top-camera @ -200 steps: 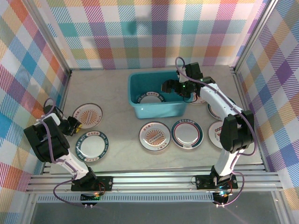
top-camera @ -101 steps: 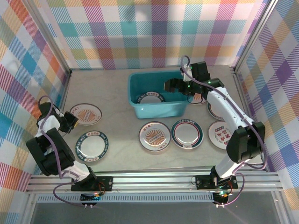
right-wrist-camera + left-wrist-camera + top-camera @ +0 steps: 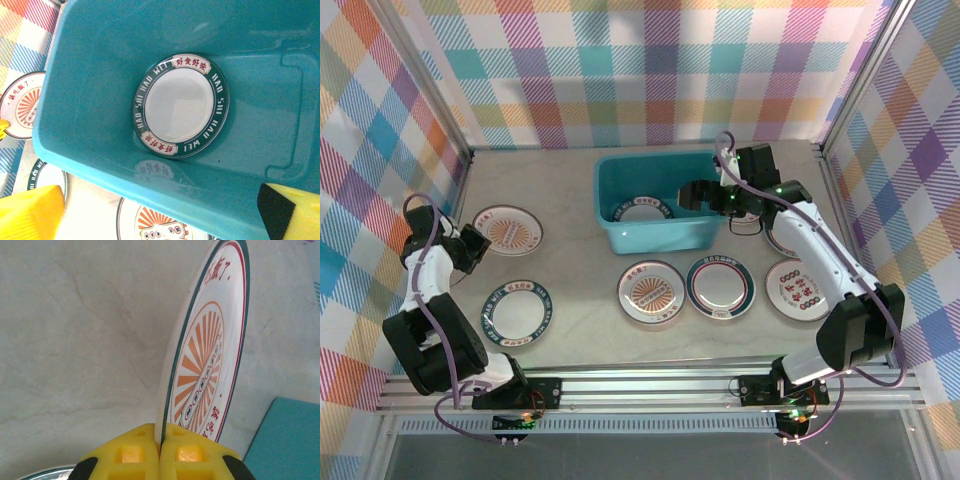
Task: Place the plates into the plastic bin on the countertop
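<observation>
My left gripper (image 3: 472, 246) is shut on the left rim of a white plate with an orange sunburst (image 3: 509, 230); in the left wrist view the yellow pads (image 3: 190, 452) pinch that plate (image 3: 207, 365) edge-on. My right gripper (image 3: 697, 194) hangs open over the right end of the teal plastic bin (image 3: 620, 236), nothing between its fingers (image 3: 31, 212). One dark-teal-rimmed plate (image 3: 180, 106) lies flat on the bin's floor (image 3: 90, 65). On the countertop (image 3: 575, 265) lie a teal-rimmed plate (image 3: 517, 312), an orange-centred one (image 3: 652, 293), a ringed one (image 3: 720, 285) and a red-patterned one (image 3: 798, 289).
Two more plates (image 3: 778, 238) sit partly under my right arm, right of the bin. Plaid walls close in the left, back and right sides, and a metal rail (image 3: 650, 385) runs along the near edge. Bare counter lies between the left plates and the bin.
The left gripper has shut on the sunburst plate's rim and carried it slightly toward the back. The right gripper has drifted right above the bin, still open.
</observation>
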